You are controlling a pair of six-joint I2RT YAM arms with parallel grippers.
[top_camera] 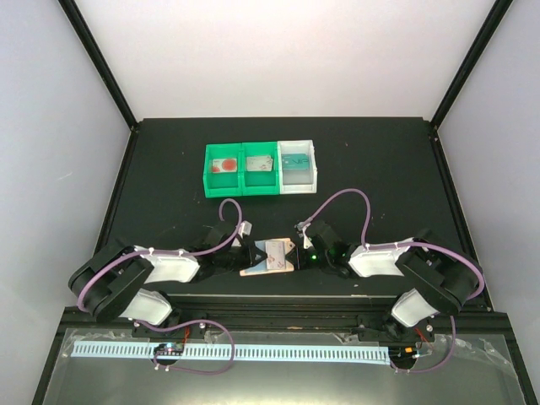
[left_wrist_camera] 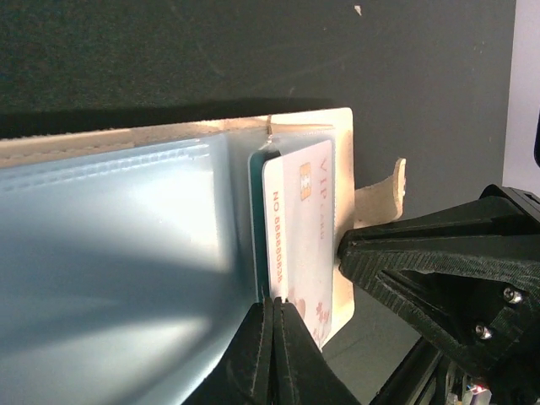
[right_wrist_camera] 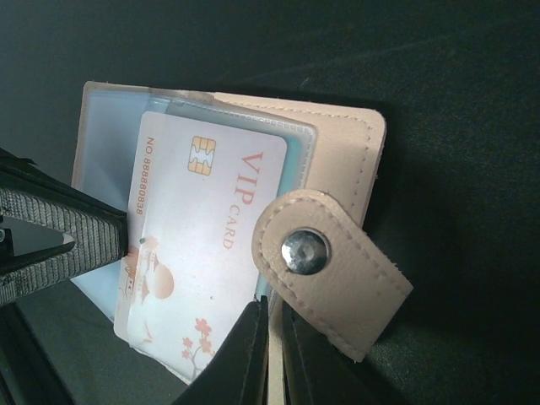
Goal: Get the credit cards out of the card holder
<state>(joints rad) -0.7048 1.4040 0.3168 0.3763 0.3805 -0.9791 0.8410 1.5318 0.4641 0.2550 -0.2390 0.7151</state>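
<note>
Left end effector (left_wrist_camera: 272,337) pinched shut on the card holder's (top_camera: 272,257) clear blue sleeve. Right end effector (right_wrist_camera: 272,346) narrow, clamped on its tan edge beside the snap tab (right_wrist_camera: 329,270). My arms lie low and meet by the desk's (top_camera: 380,169) near edge, midway. Sleeved white card (right_wrist_camera: 211,245) reads "VIP CARD", "NO 88880838". Toward the far edge, the green bin's (top_camera: 242,190) two compartments and the white bin (top_camera: 298,186) hold one card each.
</note>
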